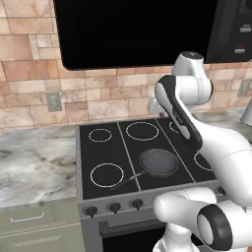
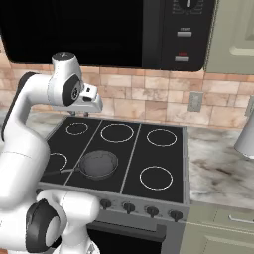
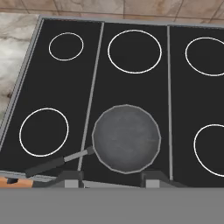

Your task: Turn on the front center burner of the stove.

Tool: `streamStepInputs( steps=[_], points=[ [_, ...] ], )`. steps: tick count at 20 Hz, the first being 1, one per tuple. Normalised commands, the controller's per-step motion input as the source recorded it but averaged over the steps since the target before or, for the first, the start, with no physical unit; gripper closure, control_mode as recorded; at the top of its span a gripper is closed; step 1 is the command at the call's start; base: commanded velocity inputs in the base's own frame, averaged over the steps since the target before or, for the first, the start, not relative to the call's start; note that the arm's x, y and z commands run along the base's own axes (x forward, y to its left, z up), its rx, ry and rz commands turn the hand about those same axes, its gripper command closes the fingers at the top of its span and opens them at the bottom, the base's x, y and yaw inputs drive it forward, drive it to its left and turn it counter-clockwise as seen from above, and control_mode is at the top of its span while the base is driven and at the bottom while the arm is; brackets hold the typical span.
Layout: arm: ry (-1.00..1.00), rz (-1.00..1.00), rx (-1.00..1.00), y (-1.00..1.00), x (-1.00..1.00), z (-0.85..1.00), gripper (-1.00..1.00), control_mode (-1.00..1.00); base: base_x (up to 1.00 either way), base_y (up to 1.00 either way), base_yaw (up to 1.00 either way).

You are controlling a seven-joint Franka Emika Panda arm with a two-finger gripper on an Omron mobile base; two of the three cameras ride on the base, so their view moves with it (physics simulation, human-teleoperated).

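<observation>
At the far left, a marble-patterned bench [image 1: 34, 162] runs beside the stove [image 1: 93, 197], with a pale green drawer [image 1: 34, 219] below it and a wall outlet [image 1: 54, 102] on the tan stone backsplash [image 1: 29, 83] above.

The stove's black glass top is split into three strips marked with white rings. The left strip shows a small ring at the back [image 1: 100, 135] and a larger one at the front [image 1: 107, 174]. The middle strip has a big ring at the back [image 1: 141, 130]; the front center burner [image 3: 126, 138] lies in the front of this strip, and a dark round frying pan [image 1: 158, 163] sits on it, its handle [image 1: 125, 181] angling toward the front left across the strip line. Small black knobs [image 1: 114, 207] line the grey front panel below.

The claw [image 3: 113, 177] hangs above the stove, near its back edge in the right base view, looking down on the pan; its two dark tips stand well apart, spread and holding nothing.

Overhead hangs a big black microwave [image 2: 99, 30]. On the right, more bench [image 2: 218, 163] carries a grey vessel [image 2: 246, 136] by the wall.
</observation>
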Motion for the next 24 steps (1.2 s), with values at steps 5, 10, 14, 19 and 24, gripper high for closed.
streamStepInputs(
  steps=[5, 10, 14, 19, 24],
  points=[
    [0.00, 0.00, 0.00, 0.00, 0.00, 0.00, -1.00, 1.00, -0.01, -0.14, 0.00],
    [0.00, 0.00, 0.00, 0.00, 0.00, 0.00, -1.00, 1.00, -0.08, -0.53, 0.00],
    [0.00, 0.00, 0.00, 0.00, 0.00, 0.00, -1.00, 1.00, -0.05, -0.45, 0.00],
    [0.00, 0.00, 0.00, 0.00, 0.00, 0.00, -1.00, 1.00, 0.00, 0.00, 0.00],
    [-0.02, 0.00, 0.00, 0.21, 0.00, -0.16, -1.00, -1.00, 0.00, 0.00, 0.00]
  ],
)
